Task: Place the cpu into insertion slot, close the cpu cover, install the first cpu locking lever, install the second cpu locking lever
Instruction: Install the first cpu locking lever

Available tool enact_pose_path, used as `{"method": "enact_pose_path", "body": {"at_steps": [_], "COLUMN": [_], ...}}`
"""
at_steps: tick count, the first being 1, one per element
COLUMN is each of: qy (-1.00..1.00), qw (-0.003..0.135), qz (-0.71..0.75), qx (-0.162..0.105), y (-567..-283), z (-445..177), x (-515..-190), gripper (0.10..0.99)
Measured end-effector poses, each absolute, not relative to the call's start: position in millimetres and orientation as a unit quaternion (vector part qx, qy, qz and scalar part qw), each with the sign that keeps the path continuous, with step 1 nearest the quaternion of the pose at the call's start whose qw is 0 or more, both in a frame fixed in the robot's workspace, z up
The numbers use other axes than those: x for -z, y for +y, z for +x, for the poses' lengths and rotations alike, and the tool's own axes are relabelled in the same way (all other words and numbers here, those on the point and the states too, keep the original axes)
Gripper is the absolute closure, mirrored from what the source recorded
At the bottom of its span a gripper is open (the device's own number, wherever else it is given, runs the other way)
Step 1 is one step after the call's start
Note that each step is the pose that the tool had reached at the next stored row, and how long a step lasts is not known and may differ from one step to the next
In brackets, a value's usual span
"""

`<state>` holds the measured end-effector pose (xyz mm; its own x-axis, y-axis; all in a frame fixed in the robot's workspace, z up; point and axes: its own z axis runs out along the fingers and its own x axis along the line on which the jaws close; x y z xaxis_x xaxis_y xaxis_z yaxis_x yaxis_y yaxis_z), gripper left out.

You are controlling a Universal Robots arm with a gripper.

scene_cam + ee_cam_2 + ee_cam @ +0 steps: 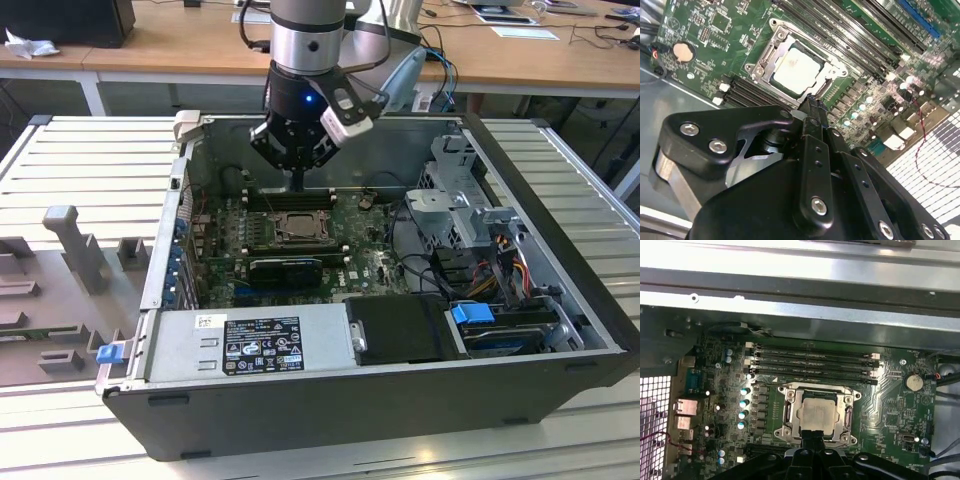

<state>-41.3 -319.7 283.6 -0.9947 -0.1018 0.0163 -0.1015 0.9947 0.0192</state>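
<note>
The cpu [817, 412] [795, 70] lies flat in the insertion slot [298, 228] on the green motherboard, pale face up. The silver cpu cover [790, 410] [764, 64] lies down around it, framing the chip. Thin locking levers run along the frame's sides; I cannot tell whether they are latched. My gripper [297, 182] hangs a few centimetres above the slot, roughly over its middle. Its black fingers are pressed together with nothing between them, and the tip [810, 100] [812, 436] sits well above the cover.
Long black memory slots [812, 362] flank the socket. The case's metal back wall [400, 150] rises close behind the arm. A drive cage and cables [470, 220] fill the exterior view's right, and the power supply [250, 345] sits at the front.
</note>
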Motion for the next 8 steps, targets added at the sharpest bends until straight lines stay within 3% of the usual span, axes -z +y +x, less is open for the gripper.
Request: {"method": "enact_pose_path", "body": {"at_steps": [8], "qy": [-0.997], "qw": [0.008], "qz": [0.08], "qx": [0.009], "y": [-319.8], "z": [-48.8], "x": [-283.4], "gripper": [0.98]}}
